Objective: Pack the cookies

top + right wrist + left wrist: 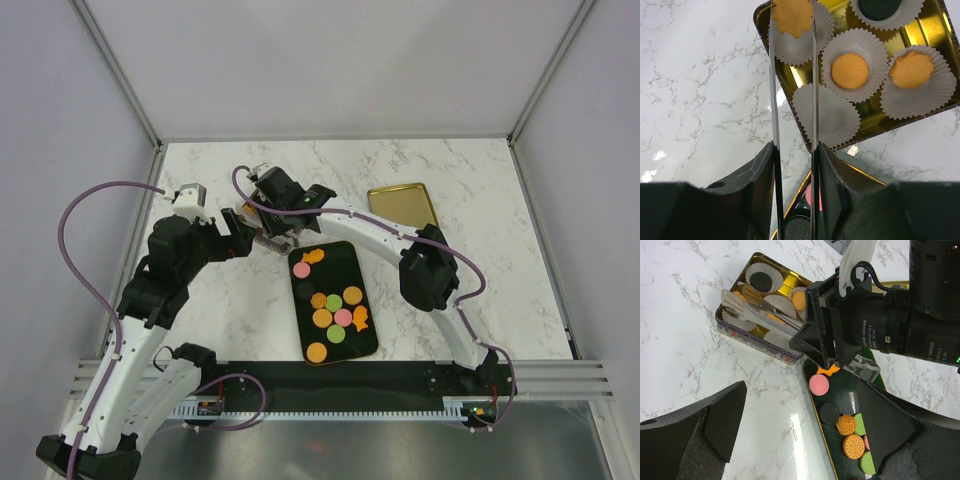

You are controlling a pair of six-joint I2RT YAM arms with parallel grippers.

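Several cookies [343,317], orange, pink and green, lie on a black tray [335,265]; the left wrist view shows a pink one [819,384] and a dark one [829,413] there. My right gripper [794,150] is partly open around metal tongs [774,75]. An orange cookie [791,16] sits between the tong tips, over a white paper cup [800,47] in the gold tin [935,30]. Whether it rests in the cup I cannot tell. Other cups hold orange cookies [850,70]. My left gripper [800,440] hangs open beside the tray's left edge, holding nothing.
One paper cup [827,117] in the tin's near corner is empty. The tin's gold lid [402,205] lies at the back right of the tray. In the top view the right gripper [272,228] covers the tin, with the left gripper [235,238] close beside it.
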